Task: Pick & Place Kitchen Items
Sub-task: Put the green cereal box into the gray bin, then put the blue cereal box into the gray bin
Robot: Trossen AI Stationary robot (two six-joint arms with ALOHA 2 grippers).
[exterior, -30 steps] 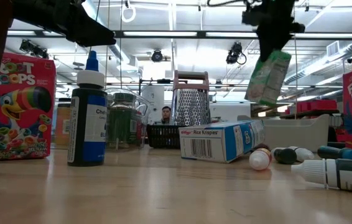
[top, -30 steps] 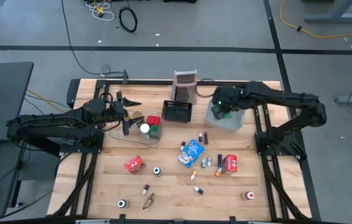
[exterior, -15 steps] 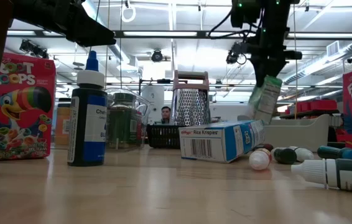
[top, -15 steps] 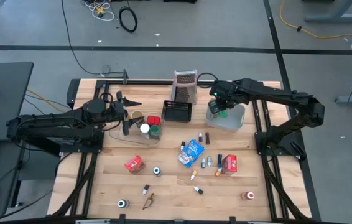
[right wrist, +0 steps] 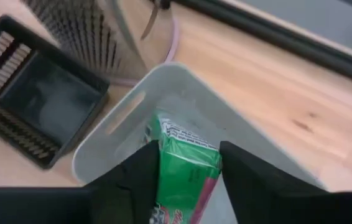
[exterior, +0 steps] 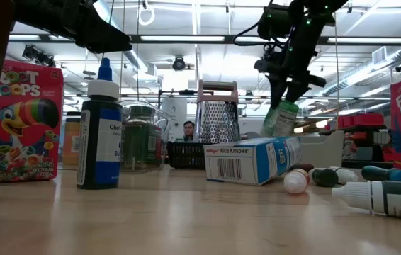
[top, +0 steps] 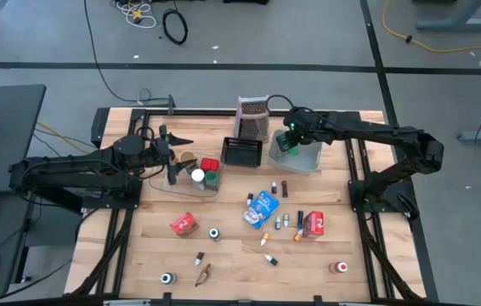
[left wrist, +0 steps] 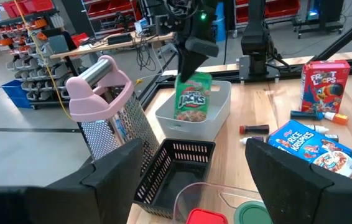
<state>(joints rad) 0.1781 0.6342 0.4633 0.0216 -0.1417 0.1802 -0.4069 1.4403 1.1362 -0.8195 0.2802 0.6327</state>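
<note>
My right gripper (top: 288, 138) hangs over the grey tray (top: 310, 161) at the table's far right, shut on a green cereal packet (left wrist: 193, 96). The packet stands upright inside the tray's left end, and its foot is hidden by the tray wall (right wrist: 117, 121). My left gripper (top: 178, 155) waits open and level at the far left, beside the clear tub (top: 200, 177) holding white, red and green jars. Nothing sits between its fingers (left wrist: 111, 177). My right gripper pinches the green packet by its top end (right wrist: 187, 152), one finger on each broad face. The fingers come from above, slanting steeply down. The packet hangs upright below them inside the tray; the tray wall hides whether its foot rests on the floor.
A silvery grater (top: 253, 117) and a black mesh basket (top: 242, 151) stand just left of the tray. A blue cereal box (top: 262, 208), two red packets (top: 183, 223) (top: 313, 223) and several small bottles and jars lie across the table's middle and near part.
My right gripper has come down and toward the table's left with the green packet. The packet hung tilted above the tray a second ago and now stands lowered into the tray's left end.
</note>
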